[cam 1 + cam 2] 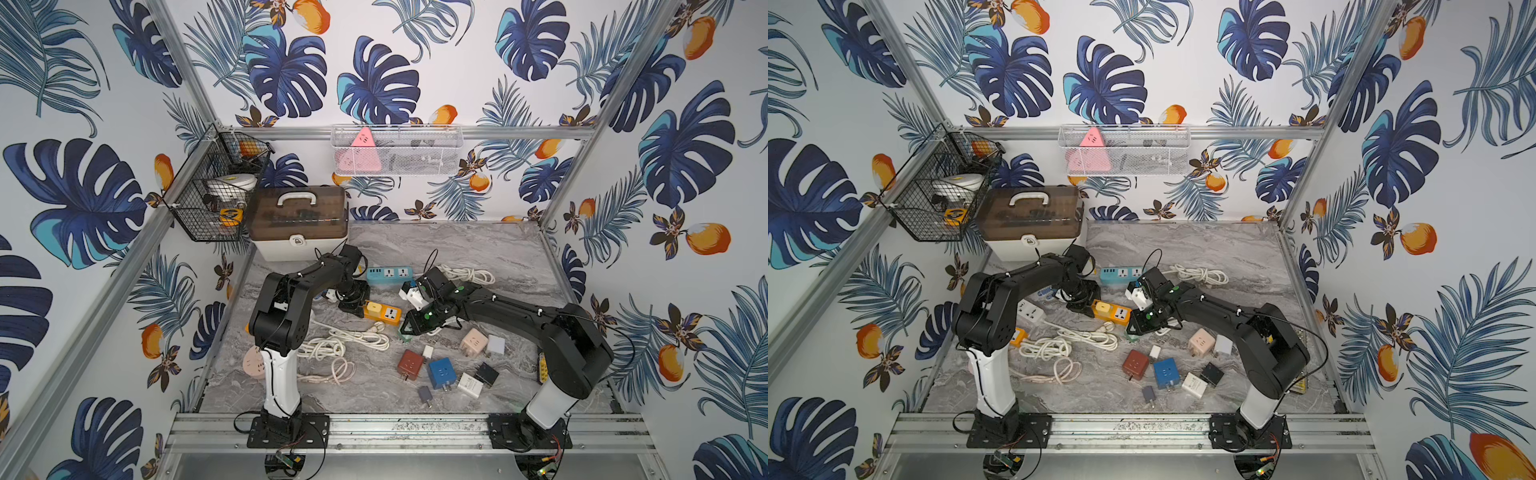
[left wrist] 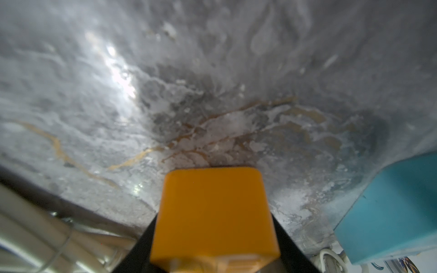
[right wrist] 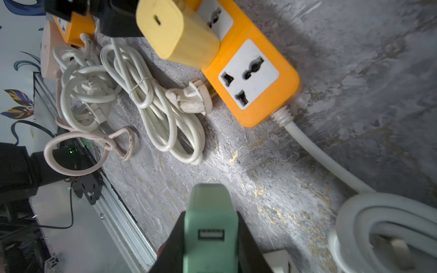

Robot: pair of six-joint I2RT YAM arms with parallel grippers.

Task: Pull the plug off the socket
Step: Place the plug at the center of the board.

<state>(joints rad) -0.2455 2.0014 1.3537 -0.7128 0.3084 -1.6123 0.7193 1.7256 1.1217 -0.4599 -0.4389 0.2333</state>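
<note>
- Wallpaper (image 1: pixel 374 83) of blue palm leaves and orange fruit covers the enclosure walls, framed by aluminium rails (image 1: pixel 415 132).
- Desk (image 1: pixel 478 249) has a glossy grey marble pattern. Its gold veins show up in the wrist views, not in the top views.
- Orange power strip (image 1: pixel 388 316) is hard plastic with white socket faces and lies mid-desk. In both top views the left arm (image 1: pixel 291 291) hides one end. The left wrist view shows that end clamped between the left fingers (image 2: pixel 139 257).
- White cords (image 1: pixel 353 338), coiled and tied, lie just beside the strip.
- Yellow plug (image 3: pixel 177 33), a rounded block, is seated in a socket of the strip.
- Green plug (image 3: pixel 209 208), matte with a USB port, is pinched between the right fingers (image 3: pixel 173 245), apart from the strip. The top views show only a green sliver of it.
</note>
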